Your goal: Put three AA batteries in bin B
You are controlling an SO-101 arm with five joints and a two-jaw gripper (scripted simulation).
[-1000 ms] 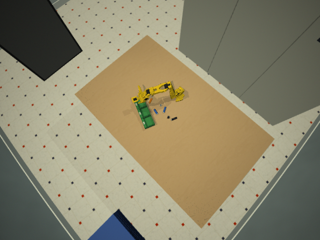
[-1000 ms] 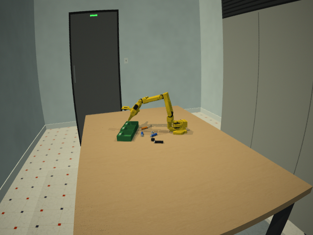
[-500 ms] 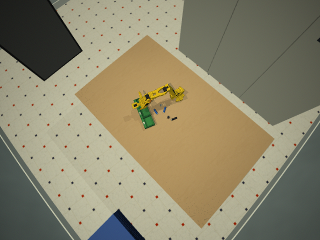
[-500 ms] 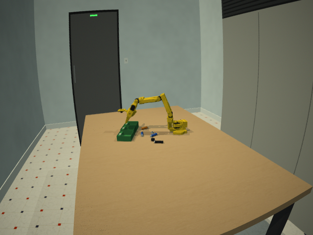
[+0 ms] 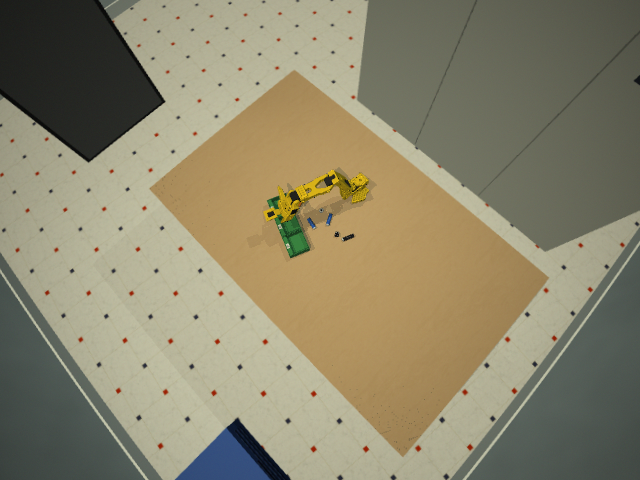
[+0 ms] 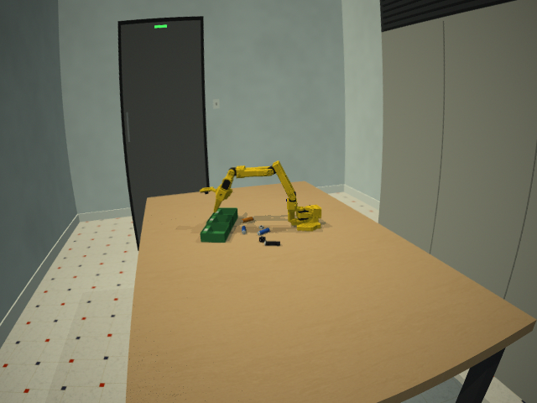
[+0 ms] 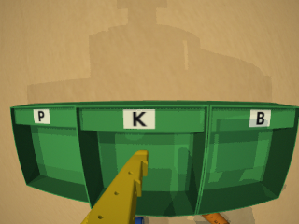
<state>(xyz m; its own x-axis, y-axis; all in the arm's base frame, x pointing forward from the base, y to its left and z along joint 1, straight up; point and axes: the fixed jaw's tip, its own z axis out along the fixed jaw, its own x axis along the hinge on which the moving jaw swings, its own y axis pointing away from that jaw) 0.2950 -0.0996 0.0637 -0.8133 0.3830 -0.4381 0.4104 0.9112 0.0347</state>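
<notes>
Small yellow five-joint arm's gripper (image 6: pixel 212 192) hangs above the green plastic three-compartment bin tray (image 7: pixel 149 110), w/ fingers spread wide apart, nothing between them. In wrist view the long yellow finger points into the middle compartment marked K; P lies to its left, the compartment marked B (image 7: pixel 239 162) to its right. All three look bare inside, so by my read no battery is delivered yet.

Small blue cylindrical AA batteries: two lie flat on the tan wooden surface (image 5: pixel 392 310), near the tray's long side, one (image 5: pixel 311 222) closer to the tray, other (image 5: pixel 328 218) just beside it. A tiny third one (image 5: pixel 321 210) seems to stand further back; too small to be sure. Orange stubby cylinder (image 6: pixel 247 219) and black cylinder (image 6: pixel 272 243) also lie there; prob not AAs, leave them.

Handling: batteries likely light, rigid, smooth, so apt to roll or slip. Best grip across the middle of the barrel, fingers square to its long axis, pressing on the curved sides, not the ends.
</notes>
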